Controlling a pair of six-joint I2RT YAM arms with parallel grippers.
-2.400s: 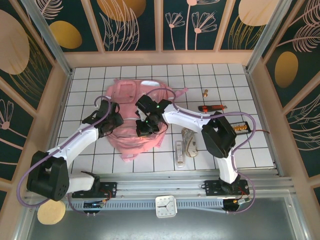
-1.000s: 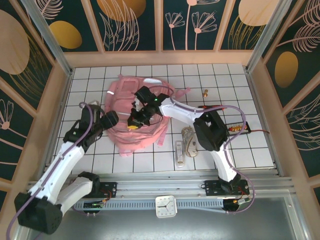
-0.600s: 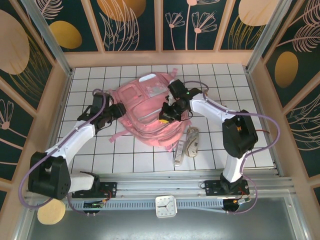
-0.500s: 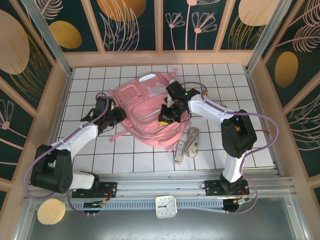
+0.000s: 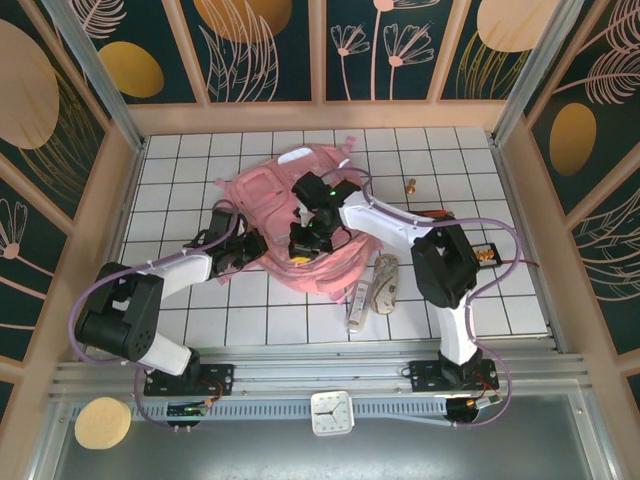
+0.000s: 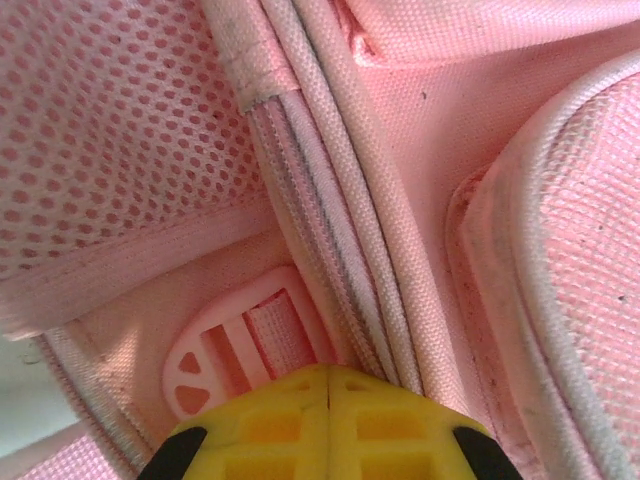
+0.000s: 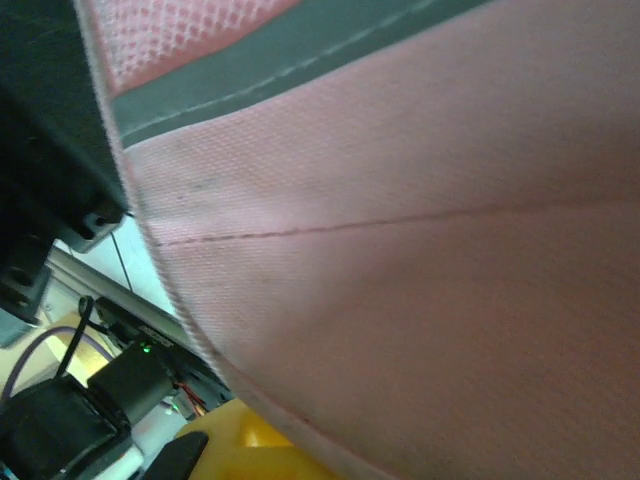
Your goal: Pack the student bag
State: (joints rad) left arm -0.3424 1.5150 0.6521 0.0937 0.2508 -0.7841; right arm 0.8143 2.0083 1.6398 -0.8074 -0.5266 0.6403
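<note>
The student bag, soft and pink, lies crumpled in the middle of the tiled table. My left gripper is at its lower left edge. In the left wrist view its yellow fingertips meet with nothing between them, pressed against the bag's piping beside a pink strap buckle. My right gripper sits on the bag's middle, shut on its fabric. In the right wrist view pink cloth drapes over the jaws, and one yellow finger shows beneath it.
A clear pouch of stationery and a white stick-shaped item lie right of the bag. An orange-and-black cutter, a small brass piece and an orange item lie further right. Wooden walls ring the table.
The left gripper has closed at the bag's lower left edge. The right gripper moved slightly right and away from the near edge, dragging the bag with it.
</note>
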